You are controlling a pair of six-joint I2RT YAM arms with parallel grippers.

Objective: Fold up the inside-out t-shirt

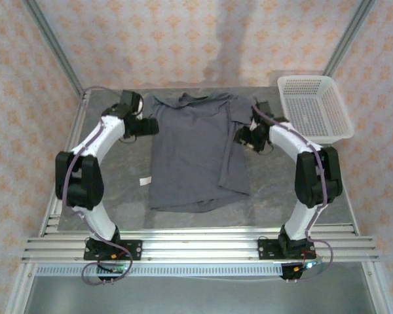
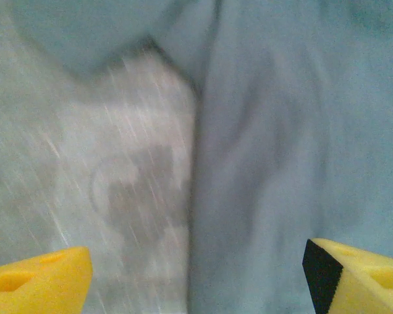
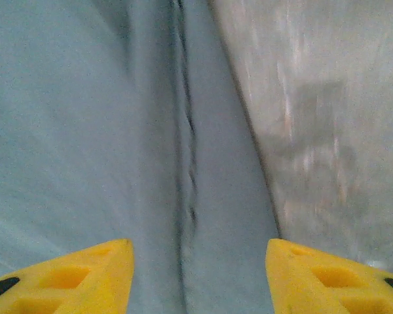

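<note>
The dark slate-grey t-shirt [image 1: 193, 154] lies flat in the middle of the table, collar toward the back, its right side folded inward as a long flap. My left gripper [image 1: 147, 126] hovers at the shirt's upper left edge, open, with its yellow fingertips [image 2: 39, 278] astride the cloth edge [image 2: 193, 196] and nothing between them. On the other side, my right gripper [image 1: 243, 137] is open over the folded right edge, its yellow fingertips [image 3: 327, 275] wide apart above the cloth [image 3: 216, 196] with its seam.
A white mesh basket [image 1: 314, 108] stands at the back right corner. A small white tag [image 1: 145, 180] lies on the grey table [image 1: 118, 196] left of the shirt. Metal frame posts rise at both back corners.
</note>
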